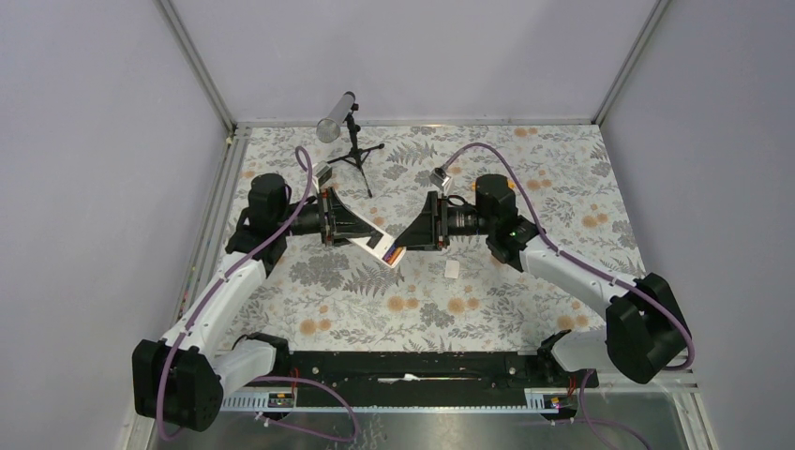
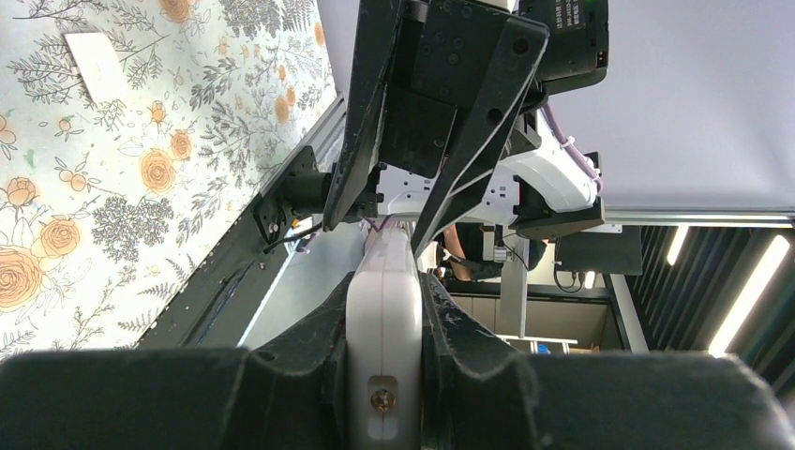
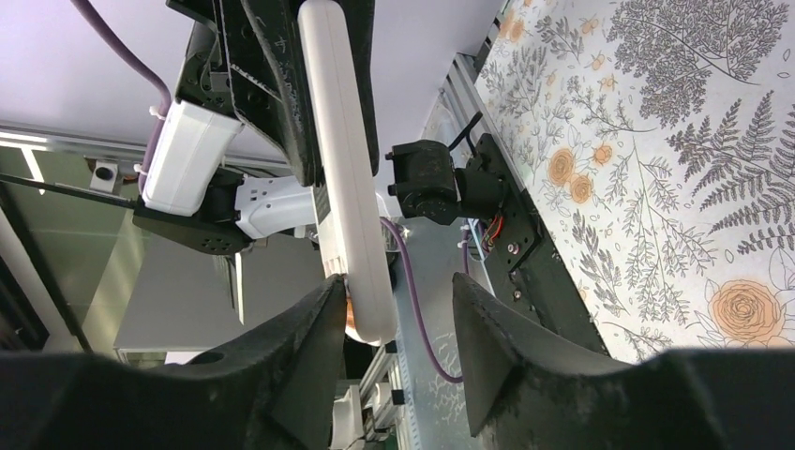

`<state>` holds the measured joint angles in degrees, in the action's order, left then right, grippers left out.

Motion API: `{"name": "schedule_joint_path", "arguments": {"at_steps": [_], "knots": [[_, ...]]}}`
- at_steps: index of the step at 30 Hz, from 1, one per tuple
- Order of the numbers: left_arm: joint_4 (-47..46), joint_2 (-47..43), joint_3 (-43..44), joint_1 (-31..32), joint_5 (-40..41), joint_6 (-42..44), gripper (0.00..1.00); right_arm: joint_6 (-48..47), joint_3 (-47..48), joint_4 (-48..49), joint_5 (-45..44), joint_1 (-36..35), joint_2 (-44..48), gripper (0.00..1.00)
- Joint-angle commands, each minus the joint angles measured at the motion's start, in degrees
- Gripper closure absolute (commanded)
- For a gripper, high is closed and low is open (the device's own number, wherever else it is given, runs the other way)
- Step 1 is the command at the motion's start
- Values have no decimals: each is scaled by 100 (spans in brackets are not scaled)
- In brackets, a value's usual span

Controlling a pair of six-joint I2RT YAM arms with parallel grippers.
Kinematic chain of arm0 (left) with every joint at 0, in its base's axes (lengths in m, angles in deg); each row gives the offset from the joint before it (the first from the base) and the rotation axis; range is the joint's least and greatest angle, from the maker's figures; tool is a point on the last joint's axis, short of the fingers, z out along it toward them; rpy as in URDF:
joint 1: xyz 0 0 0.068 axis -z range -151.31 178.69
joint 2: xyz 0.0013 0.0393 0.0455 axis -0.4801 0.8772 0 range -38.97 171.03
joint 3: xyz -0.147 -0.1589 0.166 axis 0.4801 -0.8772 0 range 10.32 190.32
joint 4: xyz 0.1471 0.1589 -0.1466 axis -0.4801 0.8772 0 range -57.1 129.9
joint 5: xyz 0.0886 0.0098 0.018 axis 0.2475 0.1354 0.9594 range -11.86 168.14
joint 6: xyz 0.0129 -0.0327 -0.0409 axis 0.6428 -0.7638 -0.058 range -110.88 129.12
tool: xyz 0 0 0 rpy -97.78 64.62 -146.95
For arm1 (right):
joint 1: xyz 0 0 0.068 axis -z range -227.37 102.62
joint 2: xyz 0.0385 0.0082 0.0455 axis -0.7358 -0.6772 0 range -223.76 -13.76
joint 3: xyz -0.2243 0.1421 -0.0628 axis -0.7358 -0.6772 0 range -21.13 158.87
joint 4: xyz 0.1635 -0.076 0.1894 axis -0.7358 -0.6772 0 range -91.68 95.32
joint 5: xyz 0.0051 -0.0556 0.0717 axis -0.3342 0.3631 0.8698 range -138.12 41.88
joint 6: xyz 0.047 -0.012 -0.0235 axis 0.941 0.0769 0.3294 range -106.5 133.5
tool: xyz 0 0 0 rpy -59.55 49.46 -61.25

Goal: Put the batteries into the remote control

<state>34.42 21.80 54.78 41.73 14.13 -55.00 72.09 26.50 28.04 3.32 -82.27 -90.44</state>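
Remote hangs in the air at the centre of the top view, off the table. The left fingers are closed tight across its thickness. I judge it light and stiff: a hard plastic shell, smooth enough to slide or swivel if pushed end-on. The hold on its flat faces therefore looks right, with the free end bare for loading.

The right fingers stand well apart round that free end, at the bottom of the right wrist view. One seems to touch the shell, the other is clear of it, and they clamp nothing. A small orange speck shows between the shell and the lower-left finger. It may be one of the batteries, but I cannot tell, and orange and purple batteries are visible at the free end in the top view. Such cells would be small, hard and round, ready to roll or slip, and best pinched across the barrel.

Grey walls close in the back and sides. The table wears a flat cloth printed with ferns and orange flowers, which could hide small orange parts. A tripod stand carrying a grey tube is in the upper middle of the top view. A small white slip lies flat just right of centre. It may be the battery cover, though that is a guess.
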Motion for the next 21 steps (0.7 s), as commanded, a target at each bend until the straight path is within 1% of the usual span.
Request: {"name": "schedule_joint_path", "arguments": {"at_steps": [1,6,9,12,14,16,19,20,21], "knots": [[-404,-92,25,-21,-9,-83,100,-232,314,-139,-94,-68,-42,50],[-404,-92,19,-21,-11,-92,100,-376,358,-334,-119,-76,-53,49],[-404,-88,26,-21,-8,-109,100,-610,445,-625,-204,-114,-57,49],[-406,-83,61,-21,-10,-131,100,-852,538,-905,-284,-154,-82,59],[-429,-83,94,-21,-14,-171,100,-987,566,-1066,-313,-170,-104,68],[-482,-83,127,-21,-31,-226,100,-1105,601,-1207,-379,-181,-118,73],[-494,-92,137,-21,-36,-242,100,-1147,622,-1243,-393,-187,-124,75],[-485,-100,128,-21,-42,-237,100,-1148,640,-1244,-404,-192,-123,74],[-467,-101,116,-21,-45,-222,100,-1136,661,-1237,-406,-193,-119,70]]}}
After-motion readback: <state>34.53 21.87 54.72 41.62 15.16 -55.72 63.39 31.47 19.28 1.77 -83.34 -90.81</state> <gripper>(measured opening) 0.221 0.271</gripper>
